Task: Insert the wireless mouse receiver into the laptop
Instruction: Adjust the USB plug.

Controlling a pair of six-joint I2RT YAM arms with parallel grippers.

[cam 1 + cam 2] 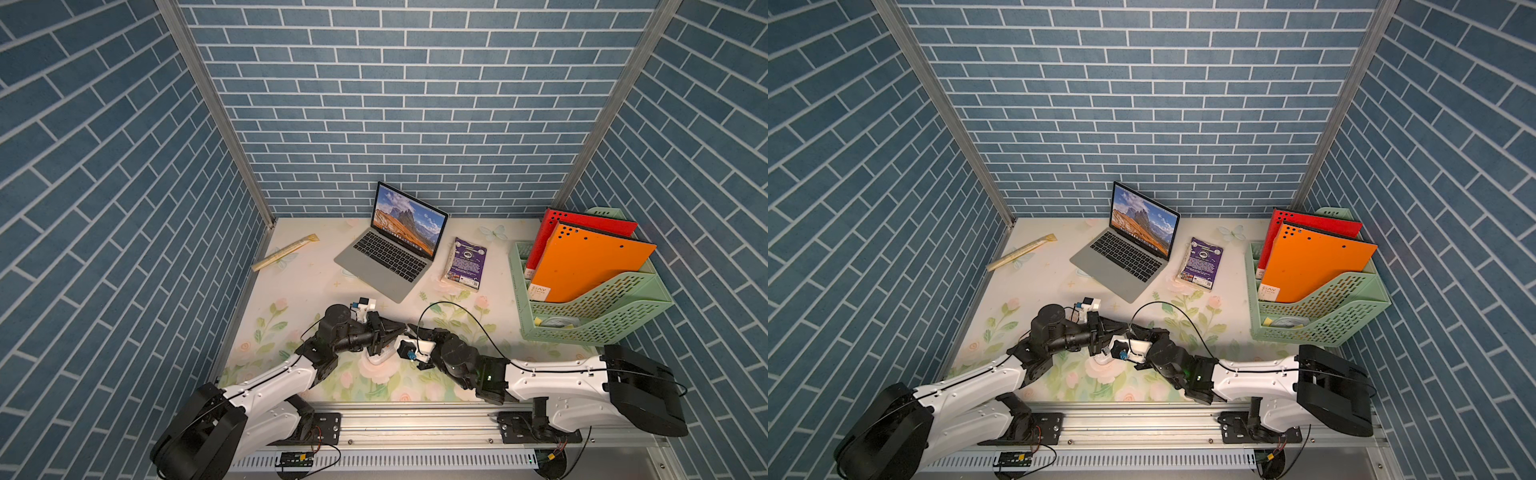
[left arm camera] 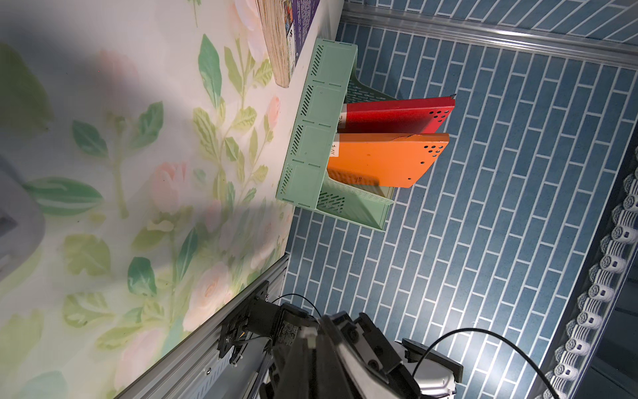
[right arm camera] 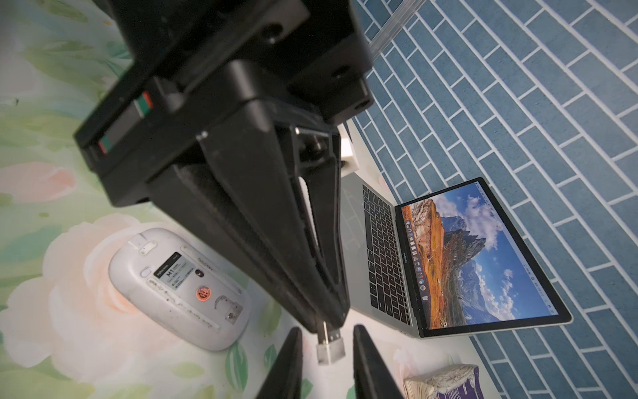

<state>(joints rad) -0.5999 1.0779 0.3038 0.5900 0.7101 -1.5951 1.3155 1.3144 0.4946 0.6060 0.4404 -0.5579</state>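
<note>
Blue brick-patterned walls close in three sides of the desk (image 1: pixel 299 286), which has a pale floral cover. From my remote station I see both arms reaching in from the rail along the front edge, one from each front corner. Their forearms lie low and their wrists turn inward, so the two tools meet tip to tip over the front middle of the desk.

The left tool (image 1: pixel 399 329) is pressed together on the wireless mouse receiver (image 3: pixel 330 349), a small silver plug that sticks out past its tips. The right tool (image 3: pixel 327 333) is spread, with one finger on each side of the receiver and a gap on each side.

The wireless mouse (image 3: pixel 179 286) lies on the desk just below the two tools, with its white underside facing up.

The laptop (image 1: pixel 386 257) sits open toward the back middle of the desk, well apart from the tools, its screen showing an orange mountain. A purple book (image 1: pixel 465 264) lies beside it, and a green file rack (image 1: pixel 590 320) stands along the right edge.
</note>
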